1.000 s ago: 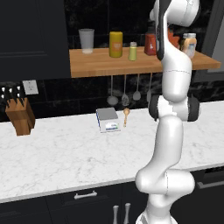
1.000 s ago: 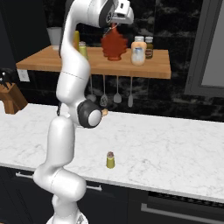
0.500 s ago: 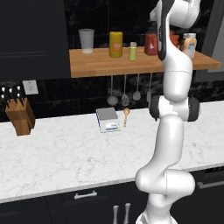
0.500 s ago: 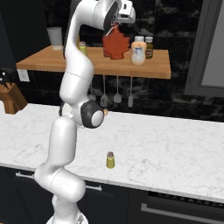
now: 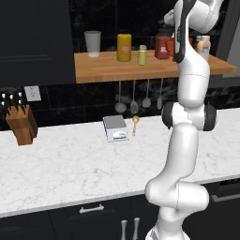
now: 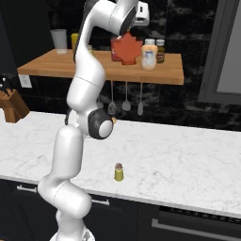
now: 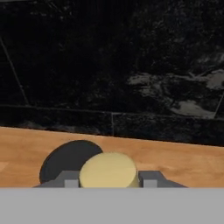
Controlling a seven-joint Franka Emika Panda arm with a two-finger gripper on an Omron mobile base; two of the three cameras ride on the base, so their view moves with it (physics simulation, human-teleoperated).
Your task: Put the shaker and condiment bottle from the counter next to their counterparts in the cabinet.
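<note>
I see black marbled backsplash (image 5: 140, 18), white marble counter (image 5: 70, 164), dark lower cabinets (image 5: 93, 220), wall outlet (image 5: 32, 93).

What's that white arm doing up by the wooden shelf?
The arm's gripper is closed on the tan cap of the dark-red condiment bottle, holding it at the wooden shelf among other jars. The small olive-yellow shaker waits on the marble counter below, untouched.

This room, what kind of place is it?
Most likely a home kitchen: a marble counter with a knife block, utensils hanging under a wooden shelf of bottles.
</note>
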